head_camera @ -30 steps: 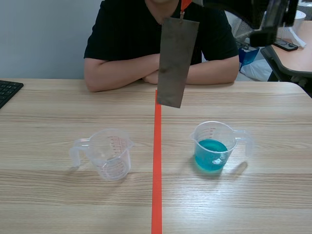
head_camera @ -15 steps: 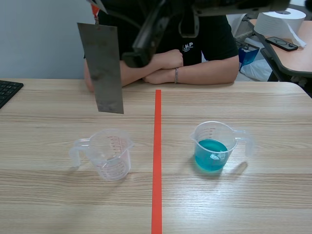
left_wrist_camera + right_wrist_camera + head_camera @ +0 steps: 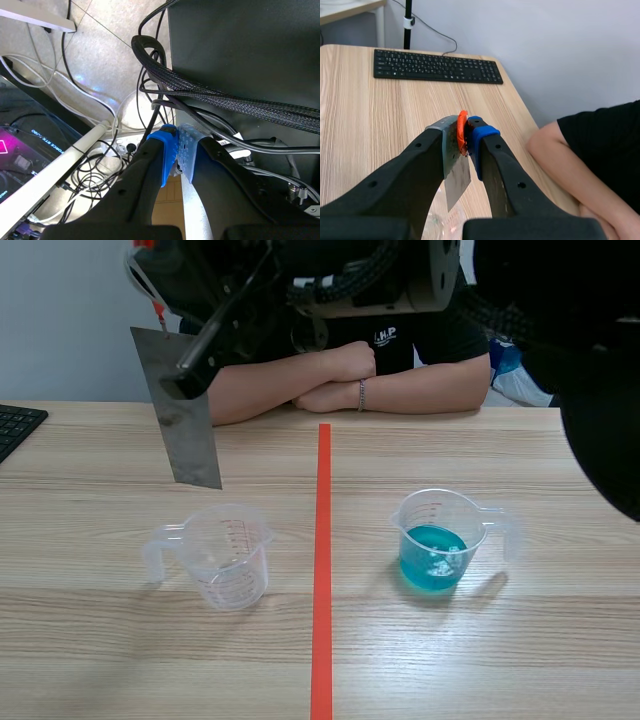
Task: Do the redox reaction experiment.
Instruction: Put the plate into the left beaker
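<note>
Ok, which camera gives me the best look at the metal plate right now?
The scene view: the whole metal plate hangs tilted in the air, near the empty cup. The right wrist view shows only its lower part and orange tab, between the fingers of the right gripper. The left wrist view shows none of it.

Keyboard (image 3: 15, 428) partly off the edge; metal plate (image 3: 190, 445) top behind right arm (image 3: 590, 360).

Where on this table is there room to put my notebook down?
Bare wood lies along the near edge before the empty cup and the blue-liquid cup, and between empty cup and keyboard. Crowded: under the hanging metal sheet and by the person's arms.
</note>
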`<action>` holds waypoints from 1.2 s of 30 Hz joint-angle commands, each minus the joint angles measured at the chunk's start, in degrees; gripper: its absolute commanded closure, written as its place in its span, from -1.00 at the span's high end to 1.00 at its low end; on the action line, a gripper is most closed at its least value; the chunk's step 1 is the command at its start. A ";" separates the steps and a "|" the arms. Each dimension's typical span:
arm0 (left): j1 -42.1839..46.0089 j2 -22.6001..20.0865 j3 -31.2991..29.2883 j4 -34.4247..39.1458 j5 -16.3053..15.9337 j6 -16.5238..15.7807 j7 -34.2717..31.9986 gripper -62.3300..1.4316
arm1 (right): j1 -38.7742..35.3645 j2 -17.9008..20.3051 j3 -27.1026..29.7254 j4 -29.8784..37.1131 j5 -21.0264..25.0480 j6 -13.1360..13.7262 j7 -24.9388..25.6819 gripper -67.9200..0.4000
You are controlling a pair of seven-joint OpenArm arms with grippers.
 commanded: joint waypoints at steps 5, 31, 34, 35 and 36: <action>0.59 -0.04 0.07 0.66 -0.20 -0.13 -0.37 -0.87 | 1.14 0.48 -0.74 -0.26 -0.24 -0.37 0.85 -0.97; 0.59 -0.04 0.07 0.66 -0.20 -0.13 -0.37 -0.87 | 1.16 0.44 -0.74 -13.99 -5.84 -0.37 10.21 -0.97; 0.59 -0.04 0.07 0.66 -0.20 -0.13 -0.37 -0.87 | 1.16 0.44 -0.81 -15.54 -5.86 -0.37 10.56 -0.97; 0.59 -0.04 0.07 0.66 -0.20 -0.13 -0.37 -0.87 | 1.16 0.44 -0.81 -16.00 -5.86 -0.35 10.67 -0.97; 0.59 -0.04 0.07 0.66 -0.20 -0.13 -0.37 -0.87 | 1.16 0.44 -0.81 -16.37 -5.90 -0.35 10.82 -0.97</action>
